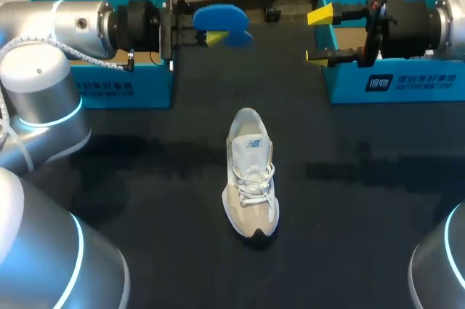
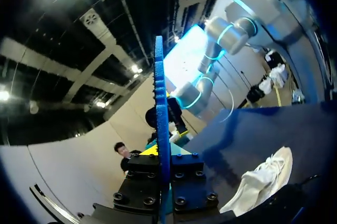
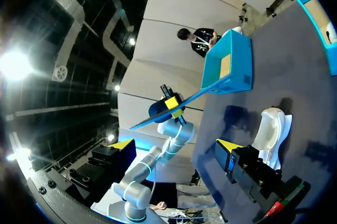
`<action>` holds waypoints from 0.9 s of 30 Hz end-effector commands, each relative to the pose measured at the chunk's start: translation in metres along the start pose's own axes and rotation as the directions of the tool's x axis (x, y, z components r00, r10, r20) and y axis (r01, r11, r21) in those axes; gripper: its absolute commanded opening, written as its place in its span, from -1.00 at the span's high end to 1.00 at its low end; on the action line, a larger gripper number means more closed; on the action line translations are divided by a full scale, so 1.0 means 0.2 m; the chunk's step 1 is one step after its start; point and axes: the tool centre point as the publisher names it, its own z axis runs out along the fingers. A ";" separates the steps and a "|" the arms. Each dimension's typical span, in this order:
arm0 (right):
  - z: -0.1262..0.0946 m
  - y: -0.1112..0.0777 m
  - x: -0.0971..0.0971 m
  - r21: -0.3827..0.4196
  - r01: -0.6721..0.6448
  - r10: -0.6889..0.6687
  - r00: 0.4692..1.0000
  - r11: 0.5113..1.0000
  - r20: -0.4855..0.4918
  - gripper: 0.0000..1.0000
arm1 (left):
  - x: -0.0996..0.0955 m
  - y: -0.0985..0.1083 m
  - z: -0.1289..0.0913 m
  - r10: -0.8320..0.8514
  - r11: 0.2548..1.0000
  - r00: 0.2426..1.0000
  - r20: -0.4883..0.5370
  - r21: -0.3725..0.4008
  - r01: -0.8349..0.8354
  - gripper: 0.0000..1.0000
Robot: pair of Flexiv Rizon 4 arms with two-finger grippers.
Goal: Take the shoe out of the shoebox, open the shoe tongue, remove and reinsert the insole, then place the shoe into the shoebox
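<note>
Left gripper raised, clamped on insole, right gripper raised, jaws wide apart

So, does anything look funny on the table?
Yes. The blue insole is out of the shoe, pinched in the left hand above the table. The shoe sits between the left box and the right box, inside neither. Nothing looks broken or spilled.
</note>
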 end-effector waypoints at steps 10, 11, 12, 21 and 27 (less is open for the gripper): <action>0.01 0.00 0.00 -0.002 0.000 0.000 1.000 1.000 -0.001 -1.00 | 0.02 0.02 0.01 0.661 0.747 0.745 -0.086 -0.016 -0.665 1.00; 0.01 0.00 0.00 -0.002 0.000 0.000 1.000 1.000 -0.001 -1.00 | 0.02 0.02 0.01 0.676 0.733 0.731 -0.092 -0.012 -0.680 1.00; 0.01 0.00 0.00 -0.002 0.000 0.000 1.000 1.000 -0.001 -1.00 | 0.02 0.02 0.01 0.697 0.712 0.710 -0.100 -0.016 -0.702 1.00; 0.01 0.00 0.00 -0.002 0.000 0.000 1.000 1.000 -0.001 -1.00 | 0.02 0.03 0.01 0.753 0.648 0.646 -0.122 -0.028 -0.761 1.00; 0.01 0.00 0.00 -0.002 0.000 0.000 1.000 1.000 -0.001 -1.00 | 0.02 0.03 0.02 0.738 0.669 0.670 -0.082 -0.048 -0.742 1.00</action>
